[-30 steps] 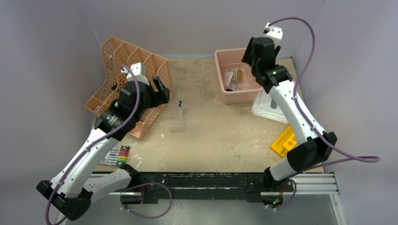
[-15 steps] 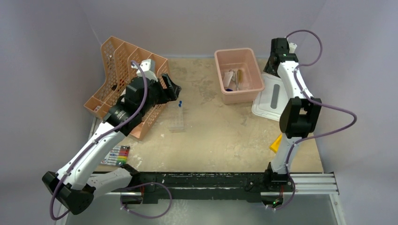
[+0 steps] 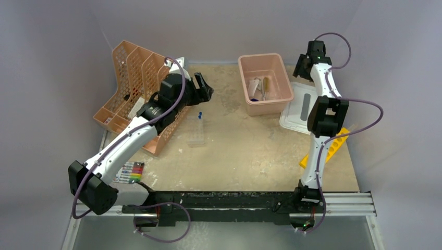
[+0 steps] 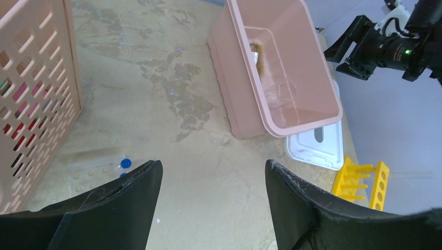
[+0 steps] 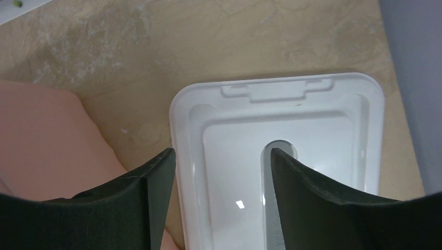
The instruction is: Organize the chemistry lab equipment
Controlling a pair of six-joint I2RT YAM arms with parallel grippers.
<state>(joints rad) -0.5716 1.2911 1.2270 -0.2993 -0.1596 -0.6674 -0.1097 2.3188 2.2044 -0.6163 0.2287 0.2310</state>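
Observation:
The clear tube rack (image 3: 197, 133) with blue-capped tubes (image 3: 199, 114) stands on the table left of centre. It also shows in the left wrist view (image 4: 96, 159), with the blue caps (image 4: 125, 163) beside my left finger. The pink bin (image 3: 276, 96) holds several small lab items (image 3: 259, 87), among them a clear glass piece (image 4: 279, 92) and a brown-tipped tool (image 4: 257, 54). My left gripper (image 3: 204, 87) is open and empty, held above the table just beyond the tube rack (image 4: 211, 166). My right gripper (image 3: 301, 66) is open and empty above the white lid (image 5: 292, 130), with its jaws (image 5: 221, 153) astride the lid's left rim.
The orange perforated organiser (image 3: 136, 86) stands at the far left. A pack of coloured markers (image 3: 130, 172) lies near the left front edge. The white lid (image 3: 302, 108) lies right of the bin. A yellow rack (image 3: 327, 148) lies on the right, partly behind my right arm.
My left gripper has moved right and farther away, from the organiser out over the table. My right gripper has moved right and down, over the white lid.

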